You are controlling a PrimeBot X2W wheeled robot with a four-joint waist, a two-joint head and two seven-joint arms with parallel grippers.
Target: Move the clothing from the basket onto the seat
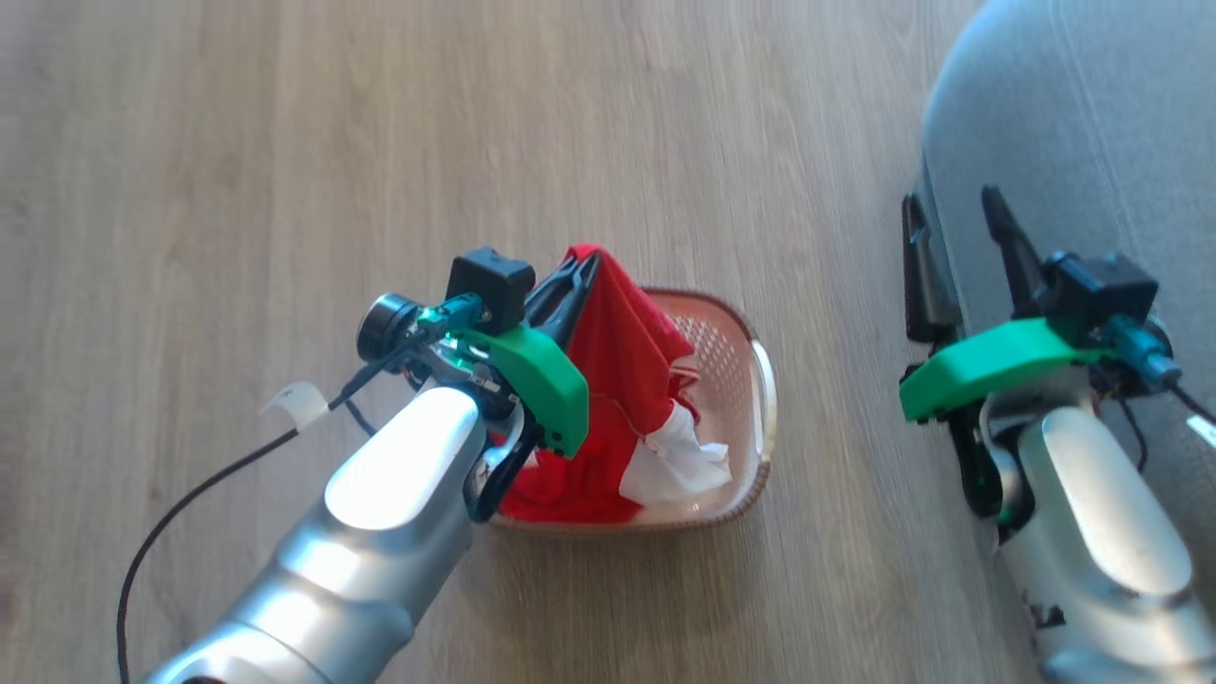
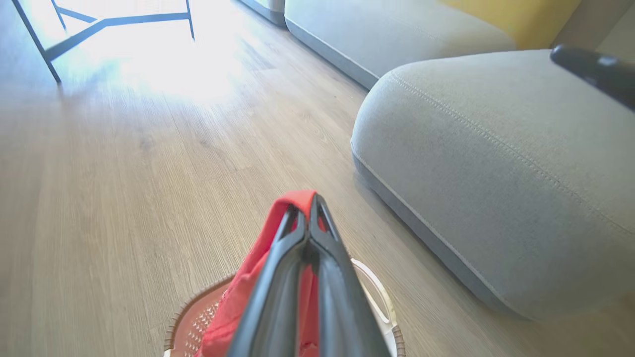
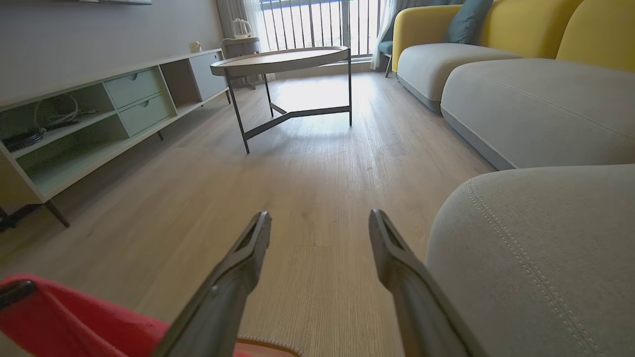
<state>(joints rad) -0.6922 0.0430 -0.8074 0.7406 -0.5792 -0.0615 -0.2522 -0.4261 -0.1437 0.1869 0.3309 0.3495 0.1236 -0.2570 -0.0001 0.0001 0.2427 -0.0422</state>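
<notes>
The red clothing (image 1: 622, 351) with white panels hangs up out of the basket (image 1: 750, 380), which stands on the wooden floor. My left gripper (image 1: 581, 266) is shut on the top of the clothing and holds it lifted; in the left wrist view its closed fingers (image 2: 310, 213) pinch the red clothing (image 2: 243, 292) above the basket (image 2: 186, 322). The grey seat (image 1: 1073, 123) lies to the right. My right gripper (image 1: 955, 211) stands open at the seat's edge, nothing between its fingers (image 3: 253, 248). The seat (image 3: 536, 258) and a bit of red clothing (image 3: 74, 317) show in the right wrist view.
A round table on dark metal legs (image 3: 285, 59) stands farther down the room. A low shelf unit (image 3: 99, 109) runs along the left wall. More grey and yellow sofa cushions (image 3: 521, 99) line the right. Bare wooden floor (image 1: 285, 142) surrounds the basket.
</notes>
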